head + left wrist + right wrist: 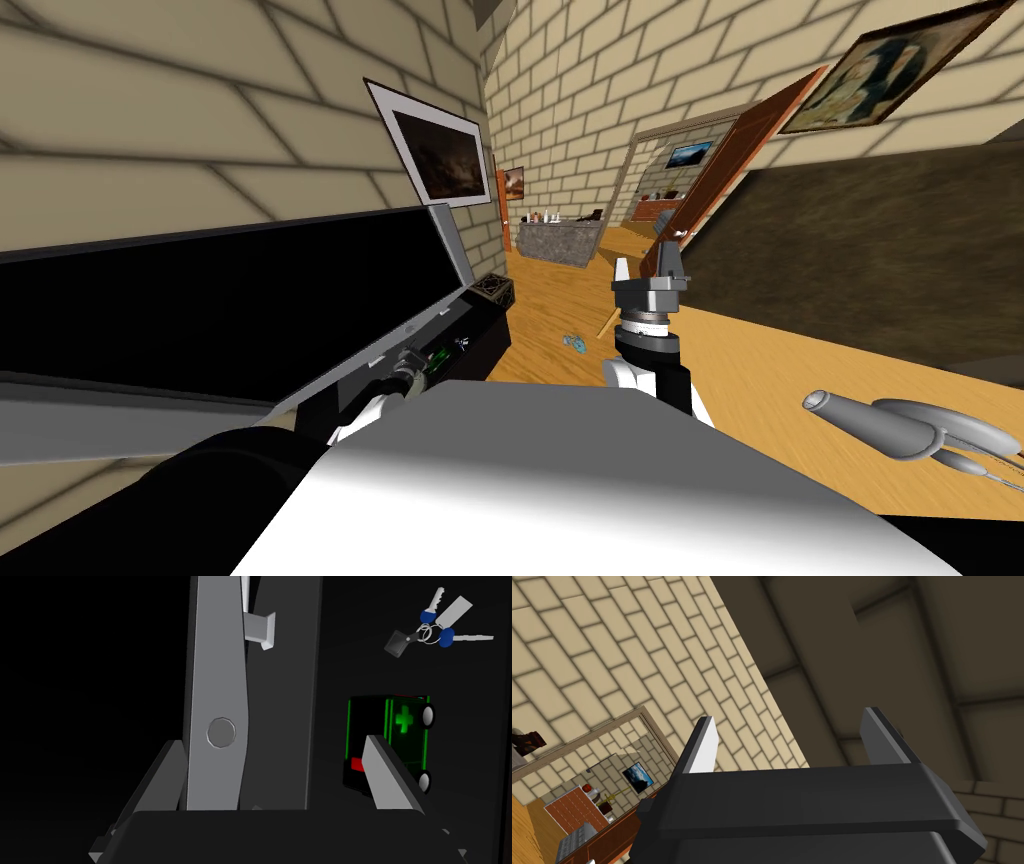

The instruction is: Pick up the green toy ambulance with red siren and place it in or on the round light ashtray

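left gripper (271, 741) was found low over a dark surface (465, 756) beneath a large black screen (230, 290), jaws open and holding nothing. the toy ambulance (387, 726), drawn dark with green outlines, a green cross, a red patch and white wheels, lay on that surface just beyond one finger (390, 781), which overlapped it in the left wrist view; it was not between the jaws. in the head view its green showed just beside the gripper, apparently near the surface's edge facing the room. the grey lower frame of the screen lay in line with the gap between the jaws. a bunch of keys (430, 628) lay farther along the surface, apart from the toy. right gripper (650, 268) was raised clear of the work, jaws open and empty. judgement: the step in hand was the approach to the grasp. done well, the hand would shift sideways until the toy sat centred in the gap, clear of the frame, then descend before closing across its sides. a finger striking first risked pushing the toy toward the keys.
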